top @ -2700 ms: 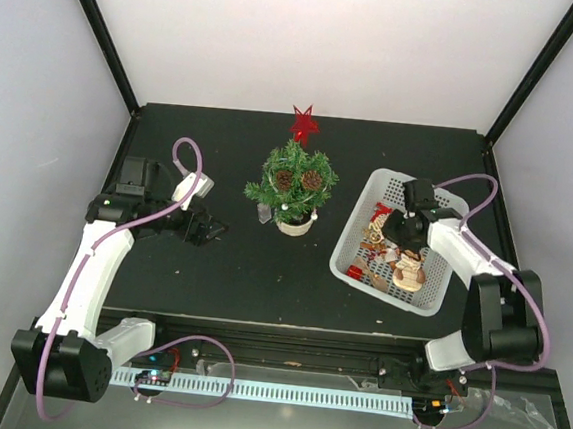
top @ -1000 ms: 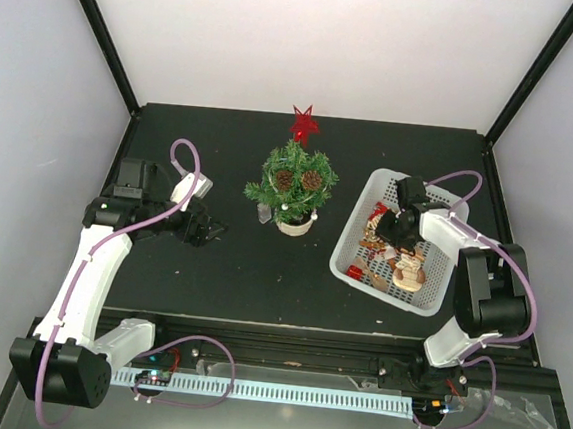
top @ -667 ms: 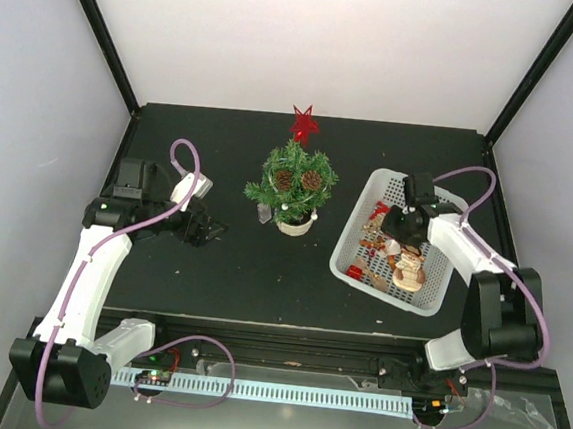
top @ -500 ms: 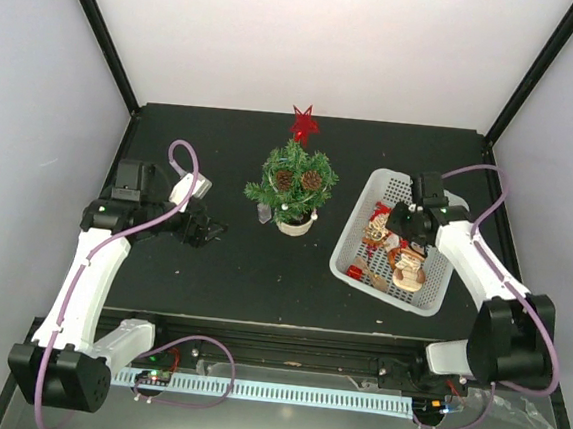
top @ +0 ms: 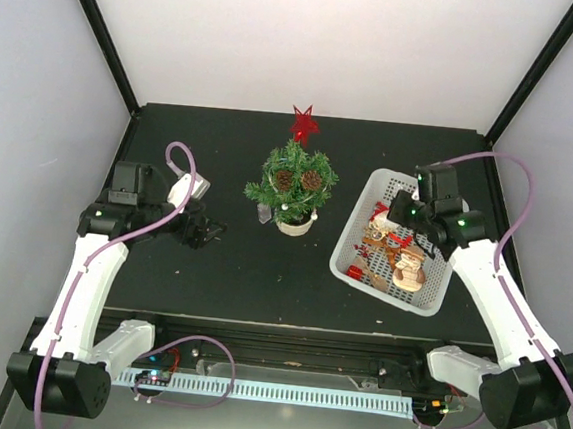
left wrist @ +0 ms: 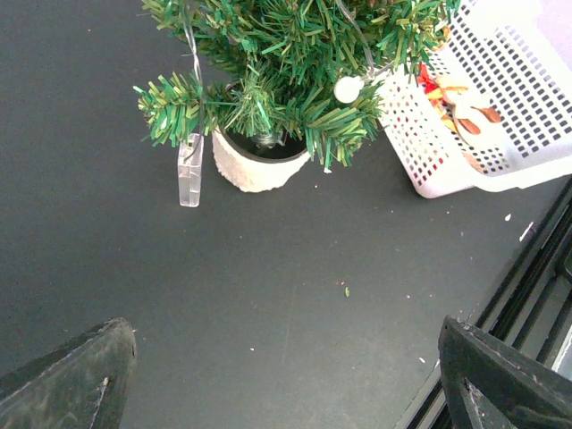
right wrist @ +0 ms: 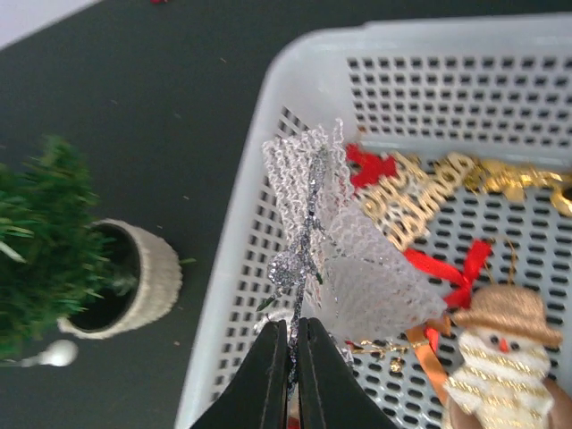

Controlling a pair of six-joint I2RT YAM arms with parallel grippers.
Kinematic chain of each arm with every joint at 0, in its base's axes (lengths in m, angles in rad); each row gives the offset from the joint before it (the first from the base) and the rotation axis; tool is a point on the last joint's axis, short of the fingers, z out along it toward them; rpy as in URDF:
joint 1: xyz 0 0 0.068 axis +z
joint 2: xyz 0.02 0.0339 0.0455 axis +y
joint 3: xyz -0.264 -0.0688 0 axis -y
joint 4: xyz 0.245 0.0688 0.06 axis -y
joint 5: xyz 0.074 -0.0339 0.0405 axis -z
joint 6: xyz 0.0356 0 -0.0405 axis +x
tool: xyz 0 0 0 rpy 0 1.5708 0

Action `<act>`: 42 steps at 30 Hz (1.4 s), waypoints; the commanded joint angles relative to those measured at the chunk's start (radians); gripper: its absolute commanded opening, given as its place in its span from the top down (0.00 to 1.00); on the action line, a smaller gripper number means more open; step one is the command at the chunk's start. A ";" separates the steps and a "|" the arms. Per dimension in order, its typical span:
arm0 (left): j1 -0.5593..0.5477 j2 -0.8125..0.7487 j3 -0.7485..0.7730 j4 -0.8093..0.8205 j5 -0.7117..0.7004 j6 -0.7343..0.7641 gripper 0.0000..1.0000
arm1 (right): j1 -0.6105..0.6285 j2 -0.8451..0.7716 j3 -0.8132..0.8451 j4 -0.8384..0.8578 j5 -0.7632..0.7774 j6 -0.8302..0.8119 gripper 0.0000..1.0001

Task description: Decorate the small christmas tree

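The small christmas tree [top: 291, 180] stands in its cream pot [top: 294, 224] at the table's middle back, with a red star [top: 303, 124] on top and pine cones on it. It also shows in the left wrist view [left wrist: 295, 45] and at the left of the right wrist view [right wrist: 40, 241]. My right gripper [top: 399, 212] is above the white basket [top: 348, 262]. In its own view it [right wrist: 292, 344] is shut on a silver glittery mesh ornament [right wrist: 326, 232], held above the basket's left part. My left gripper [top: 208, 232] is open and empty over bare table left of the tree [left wrist: 286, 393].
The basket [right wrist: 228, 232] holds a snowman [right wrist: 500, 357], a gold ornament [right wrist: 420, 192] and red bows. A clear icicle [left wrist: 189, 170] and a white ball [left wrist: 346, 88] hang on the tree. The basket's corner [left wrist: 465, 179] is right of the pot [left wrist: 259, 165].
My right gripper has risen out of the basket with the silver mesh ornament in it, and the arm has straightened up. The left arm has barely moved.
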 commanded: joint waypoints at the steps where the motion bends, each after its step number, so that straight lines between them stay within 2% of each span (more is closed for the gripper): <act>1: 0.007 -0.022 -0.001 0.013 0.015 -0.007 0.07 | 0.005 -0.011 0.024 0.049 -0.101 -0.043 0.93; 4: 0.007 -0.029 -0.001 0.011 0.015 -0.008 0.07 | 0.000 -0.040 -0.035 0.173 -0.204 0.031 0.92; 9: 0.008 -0.040 -0.003 0.009 0.018 -0.011 0.07 | -0.087 -0.020 -0.063 0.226 -0.332 0.102 0.93; 11: 0.007 -0.042 -0.004 0.007 0.021 -0.010 0.07 | -0.163 -0.036 -0.120 0.310 -0.480 0.155 0.92; 15: 0.007 -0.039 -0.004 0.010 0.025 -0.010 0.07 | -0.282 -0.066 -0.272 0.654 -0.870 0.363 0.92; 18: 0.007 -0.035 -0.004 0.008 0.032 -0.010 0.07 | -0.297 -0.045 -0.331 0.909 -1.033 0.524 0.91; 20: 0.007 -0.034 -0.004 0.007 0.036 -0.008 0.07 | -0.298 -0.042 -0.363 1.095 -1.082 0.626 0.92; 21: 0.007 -0.034 -0.004 0.006 0.037 -0.008 0.07 | -0.299 -0.048 -0.363 1.082 -1.078 0.637 0.92; 22: 0.007 -0.034 -0.003 0.004 0.037 -0.008 0.07 | -0.305 -0.056 -0.334 0.990 -1.049 0.578 0.92; 24: 0.008 -0.035 -0.003 0.002 0.037 -0.008 0.07 | -0.331 -0.065 -0.253 0.709 -0.950 0.412 0.91; 26: 0.007 -0.038 -0.005 0.001 0.036 -0.008 0.07 | -0.364 -0.066 -0.175 0.444 -0.790 0.278 0.91; 28: 0.007 -0.040 -0.007 0.003 0.036 -0.007 0.07 | -0.376 -0.056 -0.124 0.283 -0.633 0.204 0.91; 30: 0.007 -0.039 -0.007 0.004 0.037 -0.007 0.07 | -0.370 -0.026 -0.071 0.159 -0.527 0.146 0.91; 35: 0.007 -0.036 -0.004 0.004 0.040 -0.008 0.07 | -0.310 -0.035 0.008 0.039 -0.305 0.056 0.92; 37: 0.007 -0.034 -0.003 0.002 0.048 -0.007 0.07 | -0.307 -0.035 0.014 0.039 -0.348 0.041 0.92; 40: 0.004 -0.026 0.030 -0.031 0.120 0.020 0.07 | -0.307 -0.023 -0.024 0.137 -0.595 0.078 0.91; 42: -0.006 -0.014 0.066 -0.095 0.218 0.062 0.07 | -0.303 -0.025 -0.077 0.293 -0.779 0.150 0.91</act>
